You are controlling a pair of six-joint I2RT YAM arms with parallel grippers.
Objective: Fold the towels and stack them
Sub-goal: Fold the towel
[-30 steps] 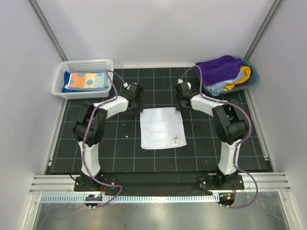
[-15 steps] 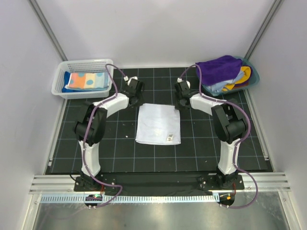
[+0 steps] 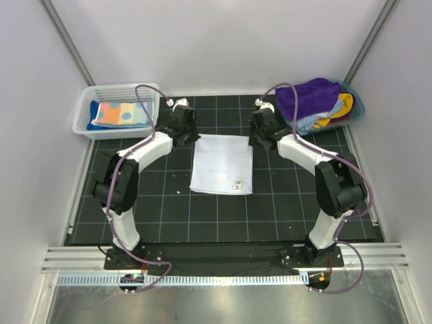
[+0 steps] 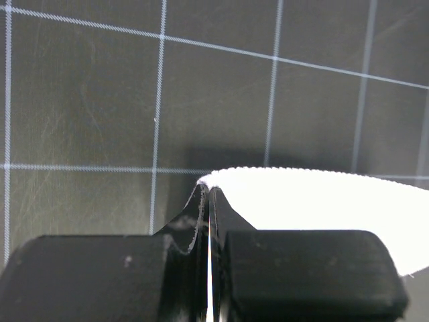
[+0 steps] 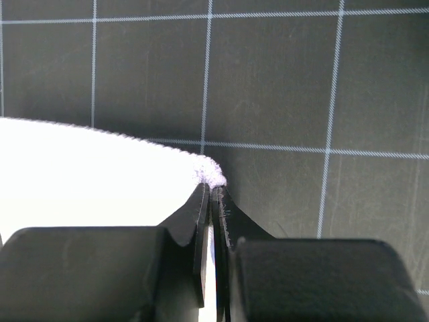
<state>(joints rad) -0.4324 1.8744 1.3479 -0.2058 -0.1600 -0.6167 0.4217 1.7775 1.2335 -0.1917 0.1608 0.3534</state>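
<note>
A plain white towel [image 3: 221, 164] lies spread in the middle of the black mat, its far edge held up off it. My left gripper [image 3: 190, 135] is shut on its far left corner [image 4: 209, 181]. My right gripper [image 3: 255, 137] is shut on its far right corner [image 5: 211, 176]. A folded polka-dot towel [image 3: 121, 113] lies in the white mesh basket [image 3: 91, 95] at the back left. A purple towel [image 3: 307, 96] tops a pile of other cloths in the teal tub [image 3: 356, 106] at the back right.
The black gridded mat [image 3: 148, 216] covers the table between grey side walls. The basket and the tub stand at the two far corners, close behind the arms' wrists.
Both grippers closed on the white towel's far corners and drew them away from the arm bases. The towel slid with them across the mat.
</note>
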